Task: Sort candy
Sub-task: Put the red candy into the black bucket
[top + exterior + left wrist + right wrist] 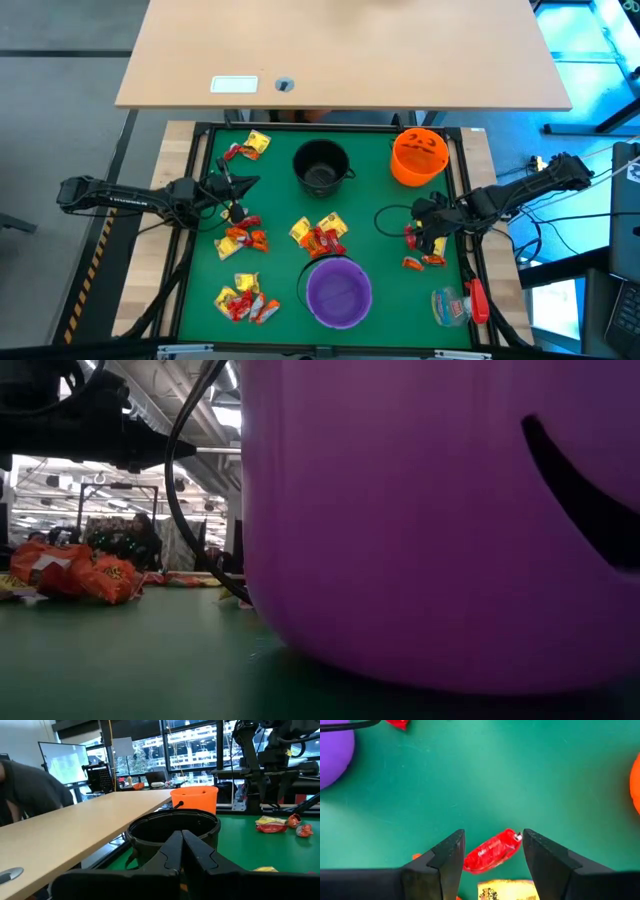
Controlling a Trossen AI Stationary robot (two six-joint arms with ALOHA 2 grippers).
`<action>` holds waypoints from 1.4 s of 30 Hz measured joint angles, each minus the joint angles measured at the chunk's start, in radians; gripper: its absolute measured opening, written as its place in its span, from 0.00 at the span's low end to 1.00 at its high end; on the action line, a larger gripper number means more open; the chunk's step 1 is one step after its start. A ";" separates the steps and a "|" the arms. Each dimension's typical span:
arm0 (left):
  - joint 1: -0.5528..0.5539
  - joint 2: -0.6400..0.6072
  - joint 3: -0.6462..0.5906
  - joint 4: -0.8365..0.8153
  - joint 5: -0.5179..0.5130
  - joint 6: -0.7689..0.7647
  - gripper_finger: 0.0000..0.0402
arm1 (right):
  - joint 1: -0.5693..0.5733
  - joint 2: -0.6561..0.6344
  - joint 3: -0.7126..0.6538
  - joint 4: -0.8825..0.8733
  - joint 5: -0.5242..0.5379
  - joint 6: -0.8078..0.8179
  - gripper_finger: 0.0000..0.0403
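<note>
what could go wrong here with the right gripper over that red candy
The right gripper is open above a red candy that lies slanted below the fingers, so closing may pinch only an end and let it slip. A yellow candy sits right beside it and could get grabbed too. A black cable loops near that pile and could snag.

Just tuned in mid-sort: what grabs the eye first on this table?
Three bowls stand out on the green mat: a black bowl at the far middle, an orange bowl far right, a purple bowl at the near middle. Candy piles lie scattered between them. The right pincer stands open above a red candy; the left pincer is shut, facing the black bowl.
</note>
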 joint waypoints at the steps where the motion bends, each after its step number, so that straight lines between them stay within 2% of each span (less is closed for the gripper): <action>1: 0.000 0.000 0.000 0.000 0.000 0.000 0.00 | 0.000 0.000 0.000 -0.011 -0.004 0.007 0.49; 13: 0.000 0.000 0.000 0.000 0.000 0.003 0.00 | 0.000 0.050 -0.033 -0.076 -0.008 0.091 0.49; 24: 0.000 0.000 0.000 0.000 0.017 0.006 0.00 | -0.003 0.132 -0.103 0.004 -0.018 0.161 0.49; 29: 0.000 0.000 0.000 0.000 0.018 0.007 0.00 | -0.074 0.151 -0.103 0.035 -0.084 0.163 0.49; 37: 0.000 0.000 0.000 0.000 0.027 0.007 0.00 | -0.200 0.158 -0.104 0.054 -0.126 0.105 0.49; 42: 0.000 0.000 0.000 -0.001 0.027 0.003 0.00 | -0.238 0.157 -0.180 0.177 -0.191 0.081 0.49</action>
